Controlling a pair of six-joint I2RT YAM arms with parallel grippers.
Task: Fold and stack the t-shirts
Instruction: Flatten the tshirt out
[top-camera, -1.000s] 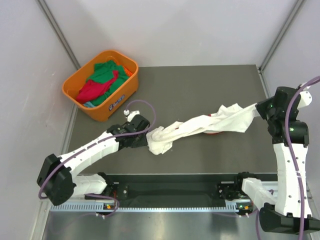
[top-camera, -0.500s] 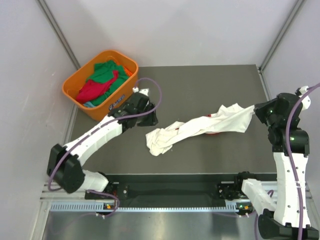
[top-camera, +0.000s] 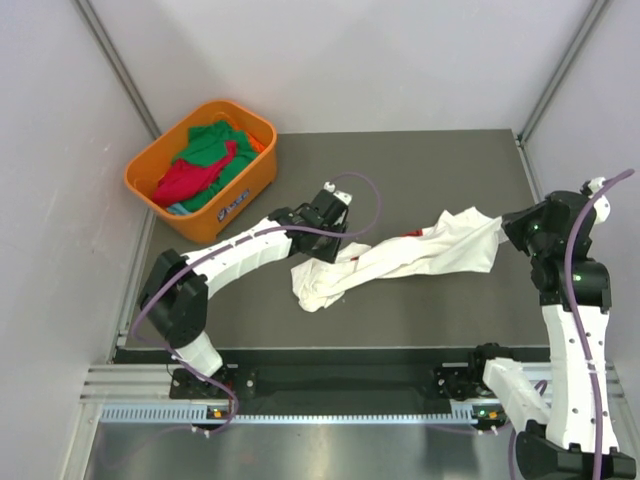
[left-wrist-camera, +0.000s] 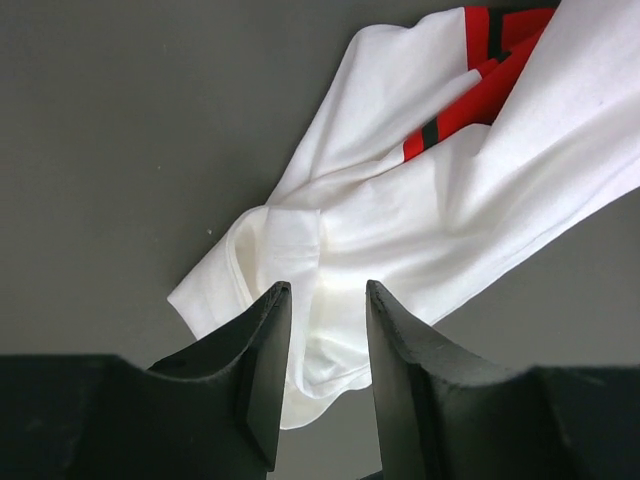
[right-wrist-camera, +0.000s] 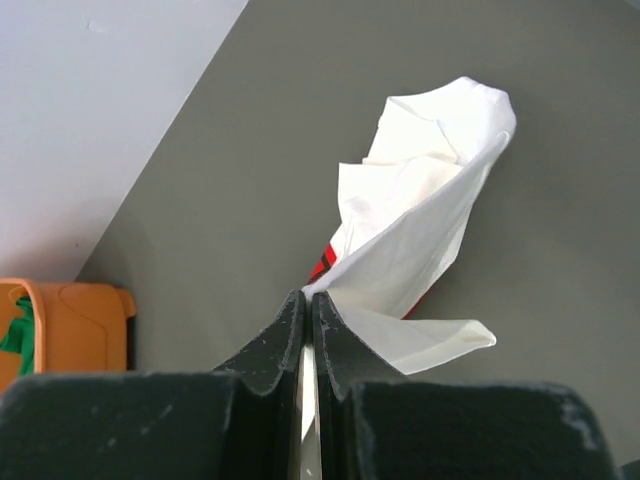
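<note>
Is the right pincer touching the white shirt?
Touching. The right wrist view shows the right pincer shut on an edge of the white shirt, with the cloth running out from its tips.

No text, label, brand or number is legible in any view. The orange basket (top-camera: 255, 180) at the counter's far-left corner has a small white mark (top-camera: 234, 203) on the wall facing the counter, prob. a label, but it is too small to read. The white t-shirt (top-camera: 430, 255), mid-counter twd. the right edge, shows part of a red print (left-wrist-camera: 480, 90) w/ black patches in the left wrist view. No letters can be made out on it.
</note>
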